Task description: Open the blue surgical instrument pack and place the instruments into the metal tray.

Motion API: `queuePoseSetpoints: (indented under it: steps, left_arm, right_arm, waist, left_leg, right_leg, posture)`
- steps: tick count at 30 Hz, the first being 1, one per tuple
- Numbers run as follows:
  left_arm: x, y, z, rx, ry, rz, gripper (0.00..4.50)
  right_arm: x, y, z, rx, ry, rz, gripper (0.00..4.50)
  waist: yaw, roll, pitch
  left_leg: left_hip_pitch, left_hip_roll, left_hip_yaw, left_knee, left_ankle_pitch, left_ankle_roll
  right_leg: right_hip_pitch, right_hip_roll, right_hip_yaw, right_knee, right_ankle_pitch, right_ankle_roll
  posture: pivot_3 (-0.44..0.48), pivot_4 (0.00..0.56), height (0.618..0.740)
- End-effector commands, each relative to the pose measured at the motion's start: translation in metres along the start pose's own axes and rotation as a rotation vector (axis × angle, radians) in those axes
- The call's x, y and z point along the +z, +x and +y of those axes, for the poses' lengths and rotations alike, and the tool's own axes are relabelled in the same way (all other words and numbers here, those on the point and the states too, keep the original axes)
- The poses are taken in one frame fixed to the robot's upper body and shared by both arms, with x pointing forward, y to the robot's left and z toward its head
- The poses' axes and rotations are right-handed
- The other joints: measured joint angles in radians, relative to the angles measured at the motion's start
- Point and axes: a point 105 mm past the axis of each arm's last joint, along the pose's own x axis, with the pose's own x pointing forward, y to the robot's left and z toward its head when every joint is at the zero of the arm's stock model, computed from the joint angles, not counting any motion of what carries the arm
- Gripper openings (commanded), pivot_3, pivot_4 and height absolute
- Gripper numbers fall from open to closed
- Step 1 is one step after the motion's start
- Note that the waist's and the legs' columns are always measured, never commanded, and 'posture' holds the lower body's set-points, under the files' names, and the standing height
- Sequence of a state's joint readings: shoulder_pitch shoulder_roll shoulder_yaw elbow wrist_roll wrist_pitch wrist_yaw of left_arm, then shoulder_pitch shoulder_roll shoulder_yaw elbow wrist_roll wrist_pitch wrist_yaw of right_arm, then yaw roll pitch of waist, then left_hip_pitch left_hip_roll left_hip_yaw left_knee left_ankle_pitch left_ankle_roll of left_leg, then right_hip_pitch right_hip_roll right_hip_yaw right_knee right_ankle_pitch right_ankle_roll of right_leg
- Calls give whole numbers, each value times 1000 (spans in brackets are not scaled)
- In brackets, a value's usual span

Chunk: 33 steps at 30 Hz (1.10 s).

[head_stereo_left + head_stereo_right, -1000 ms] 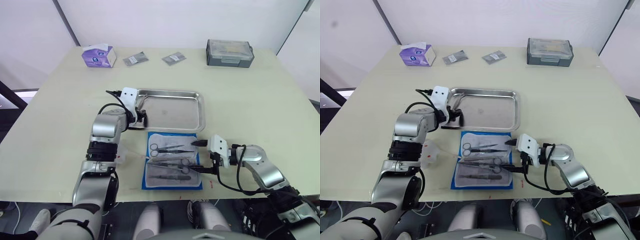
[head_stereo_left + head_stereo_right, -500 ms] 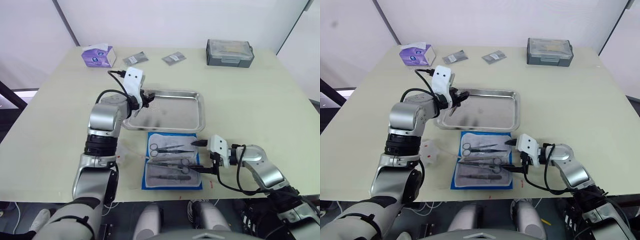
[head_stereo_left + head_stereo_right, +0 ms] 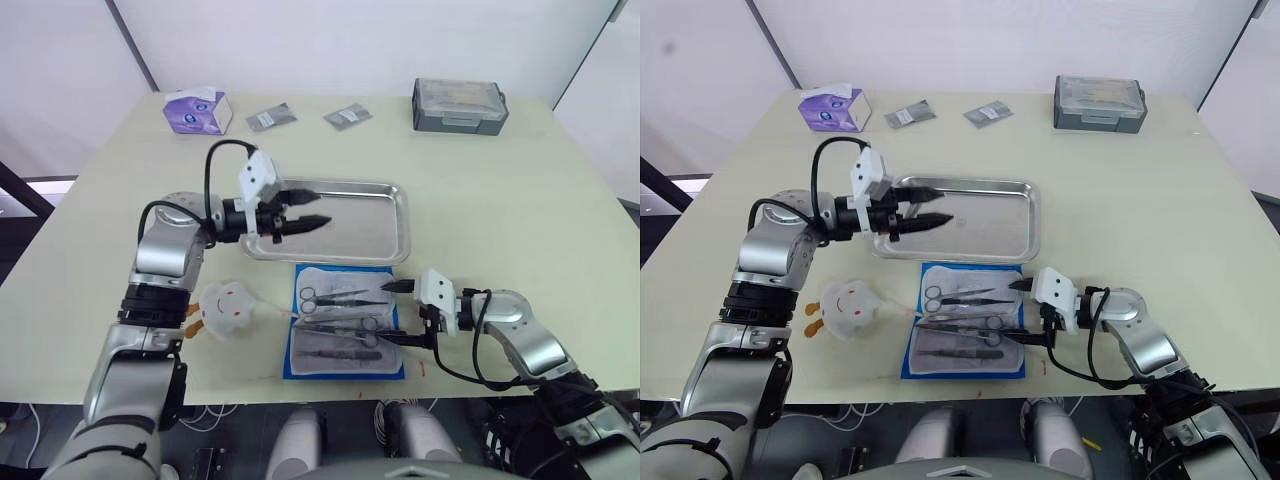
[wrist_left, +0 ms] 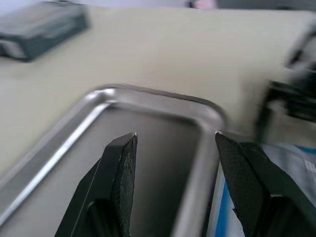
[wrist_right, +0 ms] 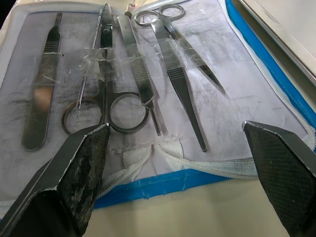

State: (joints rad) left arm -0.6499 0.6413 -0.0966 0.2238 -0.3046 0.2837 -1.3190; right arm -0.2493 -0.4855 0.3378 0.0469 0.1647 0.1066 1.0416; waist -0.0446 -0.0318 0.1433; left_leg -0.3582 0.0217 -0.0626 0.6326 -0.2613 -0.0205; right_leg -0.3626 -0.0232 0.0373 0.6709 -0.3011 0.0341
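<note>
The blue surgical instrument pack [image 3: 345, 322] lies flat and open on the counter, with its pale lining facing up. The instruments [image 5: 133, 69] lie side by side on the lining: thin silver scissors and forceps with ring handles, and a flat handle tool. The metal tray [image 3: 370, 222] is shiny, shallow and sits just behind the pack.

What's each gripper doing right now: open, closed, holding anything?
Left gripper: open, empty, over the metal tray.
Right gripper: open, empty, at the blue surgical instrument pack.
</note>
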Motion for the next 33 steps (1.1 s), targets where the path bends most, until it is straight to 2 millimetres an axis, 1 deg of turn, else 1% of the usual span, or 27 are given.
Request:
queuePoseSetpoints:
  steps: [1,4,7,13,22,26,33]
  left_arm:
    - [-3,-2,-12,-98,70,39,2643]
    - [-22,-2,-16,-137,104,104,2643]
    - [-36,-1,-14,-143,126,154,2643]
    - [-54,2,-18,-188,160,211,2643]
    - [-57,11,-27,-230,157,202,2643]
    - [-62,10,-30,-241,161,227,2643]
    - [-64,10,-35,-264,137,232,2643]
  right_arm:
    - [-74,-1,29,48,207,258,4500]
    - [-74,-2,29,47,207,259,4500]
    - [-74,-2,29,45,206,259,4500]
    - [-73,-1,28,40,205,256,4500]
    - [-73,-1,27,38,205,257,4500]
    - [-73,-1,28,38,206,255,4500]
    - [-73,0,29,38,207,255,4500]
  waist:
    - [0,0,0]
    - [0,0,0]
    - [1,0,0]
    - [1,0,0]
    - [1,0,0]
    - [1,0,0]
    - [1,0,0]
  left_leg:
    - [0,0,0,0,0,0]
    - [0,0,0,0,0,0]
    - [0,0,0,0,0,0]
    - [-1,1,0,0,0,0]
    - [-1,1,0,0,0,0]
    - [-1,1,0,0,0,0]
    - [-1,1,0,0,0,1]
  right_leg:
    - [0,0,0,0,0,0]
    - [0,0,1,0,0,0]
    - [0,1,0,0,0,0]
    - [0,2,0,-1,0,0]
    - [0,2,-1,-1,0,0]
    - [0,2,-1,-1,0,0]
    - [0,3,-1,-1,0,0]
  posture:
    - [0,150,734]
    - [0,150,734]
    - [0,150,734]
    - [0,150,734]
    - [0,150,734]
    - [0,150,734]
    - [0,150,734]
